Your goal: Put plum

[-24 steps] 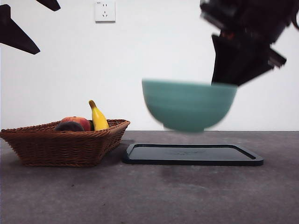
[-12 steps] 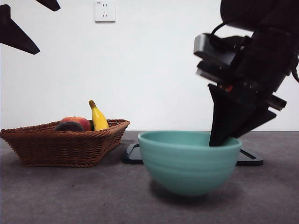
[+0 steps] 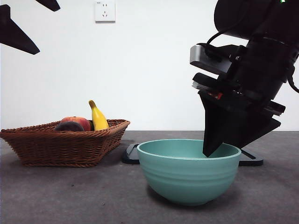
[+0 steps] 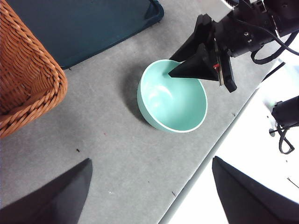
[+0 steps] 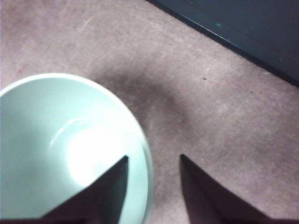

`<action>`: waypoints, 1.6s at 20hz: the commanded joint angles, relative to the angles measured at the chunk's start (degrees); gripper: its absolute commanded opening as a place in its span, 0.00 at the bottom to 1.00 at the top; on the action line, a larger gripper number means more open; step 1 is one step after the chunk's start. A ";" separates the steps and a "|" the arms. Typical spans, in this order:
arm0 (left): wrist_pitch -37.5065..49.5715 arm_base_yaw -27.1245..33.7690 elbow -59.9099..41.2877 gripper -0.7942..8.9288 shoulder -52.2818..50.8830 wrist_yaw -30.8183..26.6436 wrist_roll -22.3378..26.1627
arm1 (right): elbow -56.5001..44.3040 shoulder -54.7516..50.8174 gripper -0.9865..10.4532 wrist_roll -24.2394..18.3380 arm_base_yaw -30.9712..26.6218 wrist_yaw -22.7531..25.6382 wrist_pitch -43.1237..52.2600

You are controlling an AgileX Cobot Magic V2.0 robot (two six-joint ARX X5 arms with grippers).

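The plum [image 3: 69, 126], dark maroon, lies in the wicker basket [image 3: 56, 147] at the left, beside a red fruit [image 3: 78, 122] and a yellow banana [image 3: 98, 119]. A teal bowl [image 3: 187, 175] stands on the table in front of the dark tray [image 3: 250, 161]. My right gripper [image 3: 205, 150] hangs over the bowl's right rim, open. One jaw is inside the bowl [image 5: 60, 140] and the other outside, with the rim loose between them at the right gripper [image 5: 154, 161]. My left gripper [image 4: 152, 161] waits high at the left, open and holding nothing. The plum is out of both wrist views.
The basket's corner [image 4: 28, 70] lies left of the bowl and the tray [image 4: 93, 28] above and left of it in the left wrist view. The table's edge [image 4: 219, 140] runs close in front of the bowl. A wall socket [image 3: 104, 10] is up on the white wall.
The right gripper brought the bowl down from the air above the tray onto the table in front of it. Its jaws now stand apart around the rim.
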 commanded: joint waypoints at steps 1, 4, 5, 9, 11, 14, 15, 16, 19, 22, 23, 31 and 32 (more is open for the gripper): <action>0.11 -0.26 1.29 0.50 0.31 0.35 0.96 | 0.66 -0.24 0.26 0.96 0.39 0.13 0.31; 0.13 -0.26 1.29 0.50 0.31 0.35 0.96 | 0.94 -3.85 0.26 1.09 0.33 0.15 0.11; 0.13 -0.26 1.29 0.50 0.31 0.35 0.96 | 1.25 -5.27 0.26 1.16 0.31 0.15 -0.28; 0.00 -0.26 1.29 0.50 0.31 0.35 0.96 | 3.19 -12.98 0.26 1.09 0.28 0.00 -3.78; -0.02 -0.26 1.29 0.50 0.31 0.33 0.94 | 4.48 -17.35 0.26 0.98 0.28 -0.13 -6.43; -0.04 -0.26 1.29 0.50 0.31 0.33 0.94 | 5.22 -23.76 0.26 0.96 0.28 -2.16 -9.49; -0.04 -0.26 1.29 0.50 0.31 0.33 0.94 | 5.22 -25.51 0.26 0.98 0.28 -3.65 -10.36; -0.09 -0.26 1.29 0.50 0.31 0.35 0.94 | 5.22 -27.63 0.26 0.98 0.28 -5.11 -11.82; -0.28 -0.26 1.29 0.50 0.31 0.33 0.94 | 5.22 -32.15 0.26 0.90 0.28 -9.11 -16.72; -0.74 -0.26 1.29 0.50 0.31 0.35 0.94 | 5.22 -34.88 0.26 0.70 0.31 -14.25 -22.05; -0.98 -0.26 1.29 0.50 0.31 0.33 0.94 | 5.20 -35.41 0.26 0.59 0.31 -15.52 -23.50; -1.75 -0.26 1.29 0.50 0.31 0.33 0.92 | 5.20 -35.71 0.26 -0.15 0.35 -16.06 -25.03; -1.75 -0.26 1.29 0.50 0.31 0.35 0.92 | 5.20 -35.71 0.26 -0.17 0.35 -16.06 -25.03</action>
